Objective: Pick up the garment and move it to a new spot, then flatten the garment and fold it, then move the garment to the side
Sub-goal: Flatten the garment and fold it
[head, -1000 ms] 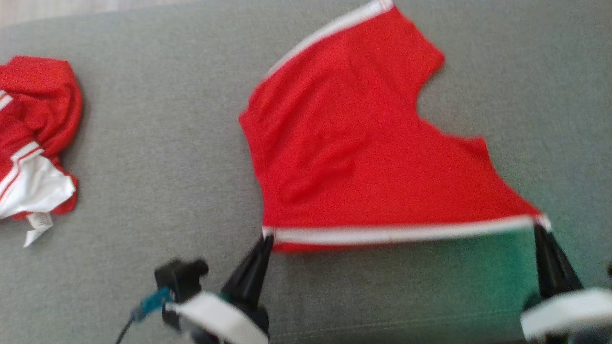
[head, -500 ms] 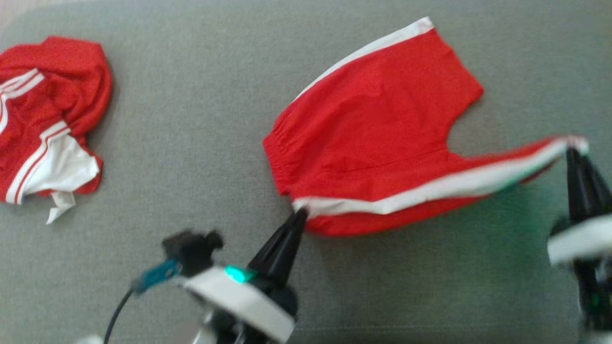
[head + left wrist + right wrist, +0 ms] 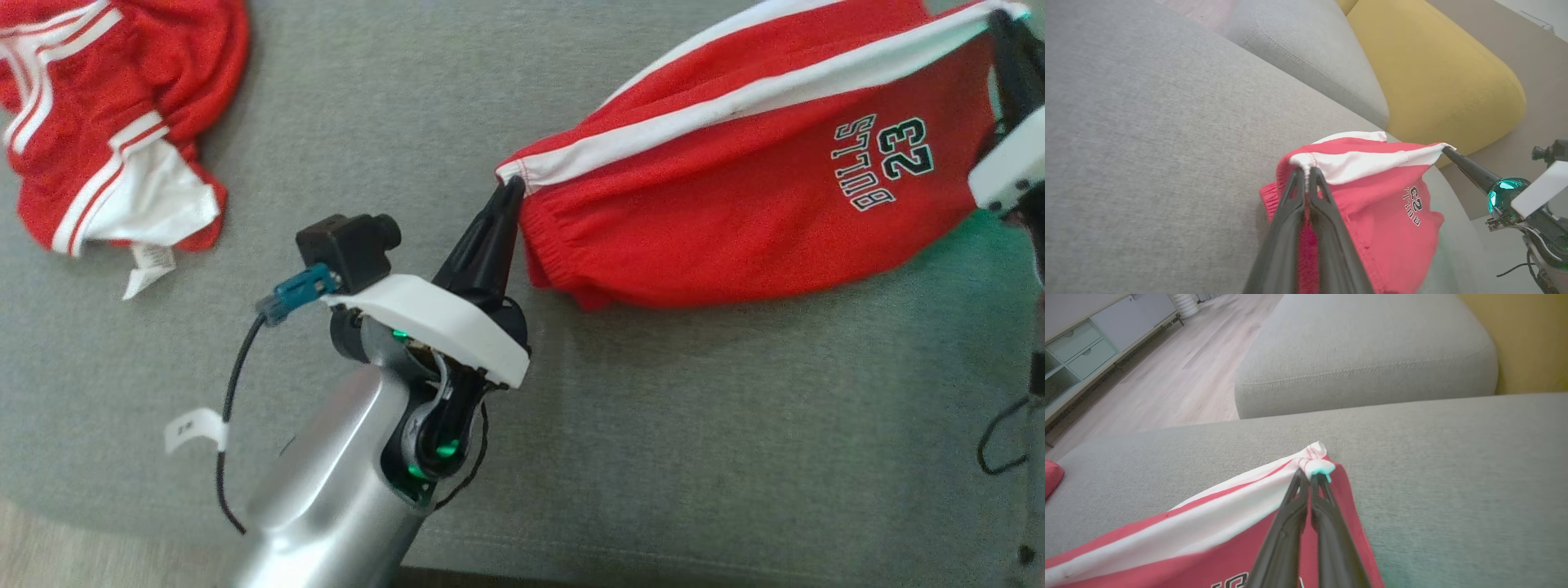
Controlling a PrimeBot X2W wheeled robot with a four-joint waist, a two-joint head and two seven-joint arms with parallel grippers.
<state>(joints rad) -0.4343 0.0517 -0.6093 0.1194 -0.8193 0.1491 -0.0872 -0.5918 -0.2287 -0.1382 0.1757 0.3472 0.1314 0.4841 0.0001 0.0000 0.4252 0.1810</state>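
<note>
Fold step: left gripper [image 3: 508, 196] and right gripper [image 3: 1000, 24] clenched on striped edge of red shorts [image 3: 718, 204] above grey sofa seat [image 3: 694, 425]; next, likely lay edge down evenly.

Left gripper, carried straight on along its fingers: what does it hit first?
The left gripper is shut on a corner of the shorts, which would go along. Past that corner the left wrist view shows grey sofa seat ahead; probably that first, though depth is unclear.

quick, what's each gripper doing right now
Left gripper: shut on the red Bulls shorts, at the waistband corner.
Right gripper: shut on the same shorts, at the leg-hem corner.
</note>
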